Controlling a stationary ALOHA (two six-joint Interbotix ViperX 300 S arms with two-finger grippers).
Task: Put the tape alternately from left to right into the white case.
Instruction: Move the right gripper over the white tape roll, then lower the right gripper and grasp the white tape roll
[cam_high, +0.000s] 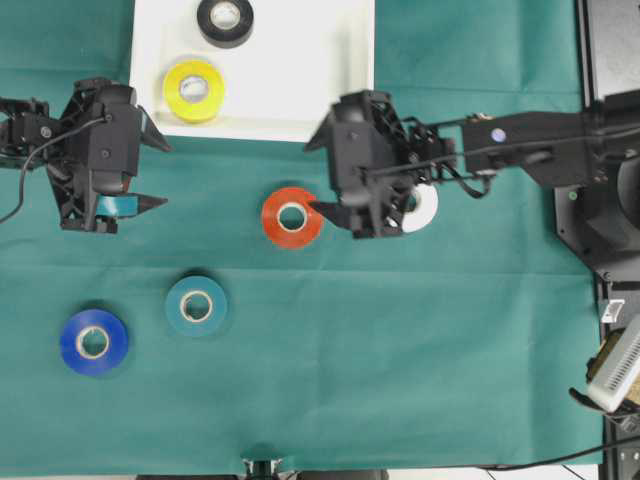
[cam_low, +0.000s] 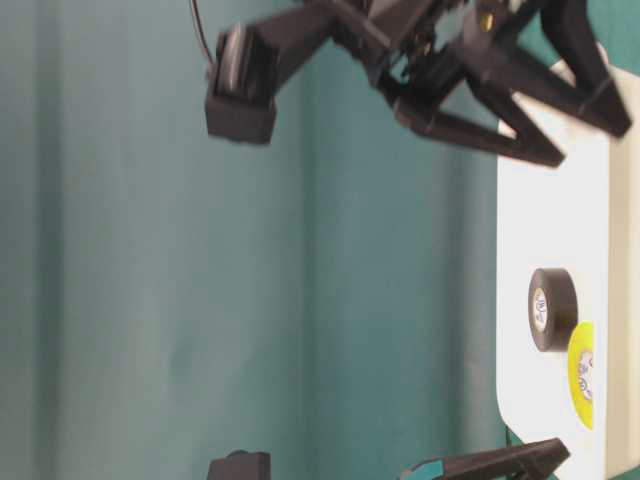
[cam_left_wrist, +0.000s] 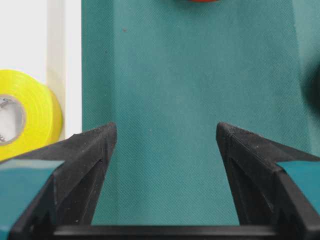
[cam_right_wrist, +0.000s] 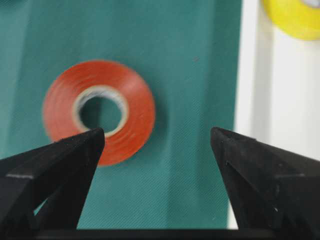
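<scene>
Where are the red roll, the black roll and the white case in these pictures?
Red roll (cam_high: 292, 216): overhead view, on its red ring, right of the core hole.
Black roll (cam_high: 225, 22): overhead view, on its black ring, inside the case.
White case (cam_high: 300, 70): overhead view, on its bare floor, right of the yellow roll.

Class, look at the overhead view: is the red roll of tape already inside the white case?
No. The red roll lies flat on the green cloth, below the white case, which holds only the yellow roll and black roll.
</scene>
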